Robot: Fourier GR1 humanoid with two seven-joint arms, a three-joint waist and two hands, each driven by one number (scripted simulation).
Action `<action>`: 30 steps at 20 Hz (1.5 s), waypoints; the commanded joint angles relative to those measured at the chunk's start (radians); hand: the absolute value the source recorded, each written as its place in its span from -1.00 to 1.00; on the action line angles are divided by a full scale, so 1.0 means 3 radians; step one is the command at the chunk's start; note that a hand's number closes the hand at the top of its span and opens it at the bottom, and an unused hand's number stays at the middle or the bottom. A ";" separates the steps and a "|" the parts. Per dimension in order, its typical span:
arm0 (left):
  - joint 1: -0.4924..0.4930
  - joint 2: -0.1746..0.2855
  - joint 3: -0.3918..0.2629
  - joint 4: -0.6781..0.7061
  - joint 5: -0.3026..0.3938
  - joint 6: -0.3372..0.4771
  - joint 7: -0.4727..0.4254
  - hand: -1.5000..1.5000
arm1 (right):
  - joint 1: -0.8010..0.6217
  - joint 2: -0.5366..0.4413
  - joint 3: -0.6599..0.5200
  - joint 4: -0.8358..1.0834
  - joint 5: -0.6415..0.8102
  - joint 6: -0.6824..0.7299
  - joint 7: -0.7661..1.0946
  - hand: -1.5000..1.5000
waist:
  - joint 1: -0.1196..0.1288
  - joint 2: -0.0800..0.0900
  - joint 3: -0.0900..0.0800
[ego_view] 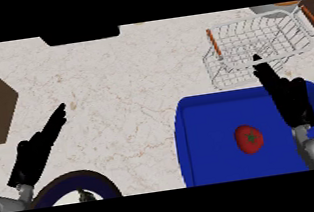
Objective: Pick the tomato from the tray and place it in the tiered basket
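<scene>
Marble counter (127, 82) spreads open between the 2 hands. Blue tray (210, 141) fills the lower right, its far edge near the wire tiered basket (235, 46). Right hand (292, 101) stretches over the tray, fingers straight, released; left hand (34, 154) likewise at lower left. Tomato (249, 139) sits on the tray.

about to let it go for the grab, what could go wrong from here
The tomato lies loose on the blue tray, left of the open right hand; a sideways nudge could roll it away. The hand's straight fingers point at the tiered basket, whose wire rim stands just beyond the tray, so they might catch on it during the lift.
</scene>
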 commanded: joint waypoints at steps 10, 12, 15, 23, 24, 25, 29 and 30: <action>-0.0177 -0.0555 0.0195 -0.0317 0.0517 0.0171 0.0323 0.00 | 0.0980 0.0521 -0.1040 -0.0326 -0.0625 -0.0204 -0.2237 -1.00 | -0.0172 -0.0157 0.0002; -0.0292 -0.0651 0.0160 -0.0242 0.0460 0.0238 0.0387 0.00 | 0.1364 0.0442 -0.0940 -0.0275 -0.0545 0.0322 -0.2981 -1.00 | -0.0100 -0.0140 -0.0009; -0.0352 -0.0612 0.0222 -0.0218 0.0514 0.0086 0.0388 0.00 | 0.1525 0.0294 -0.0729 -0.0167 -0.0001 0.0353 -0.3448 -1.00 | -0.0022 -0.0135 -0.0018; -0.0352 -0.0687 0.0201 -0.0389 0.0443 0.0256 0.0563 0.00 | 0.2519 -0.0101 -0.0674 -0.1165 0.1021 -0.0530 -0.2615 -1.00 | -0.0053 -0.0152 -0.0035; -0.0321 -0.0773 0.0180 -0.0196 0.0393 0.0234 0.0362 0.00 | 0.2557 -0.0118 -0.0663 -0.1331 0.1191 -0.0677 -0.2406 -1.00 | -0.0070 -0.0135 -0.0043; -0.0383 -0.0742 0.0190 -0.0139 0.0377 0.0171 0.0326 0.00 | 0.2556 -0.0181 -0.0748 -0.1394 0.1296 -0.0770 -0.2174 -1.00 | -0.0070 -0.0124 -0.0046; -0.0374 -0.0750 0.0182 -0.0185 0.0392 0.0157 0.0372 0.00 | 0.2935 -0.0146 -0.0481 -0.1990 0.2038 -0.0998 -0.1371 -1.00 | -0.0008 -0.0119 -0.0051; -0.0388 -0.0668 0.0234 -0.0202 0.0397 0.0127 0.0412 0.00 | 0.3093 -0.0177 -0.0469 -0.2228 0.2122 -0.0937 -0.1176 -1.00 | -0.0009 -0.0125 -0.0047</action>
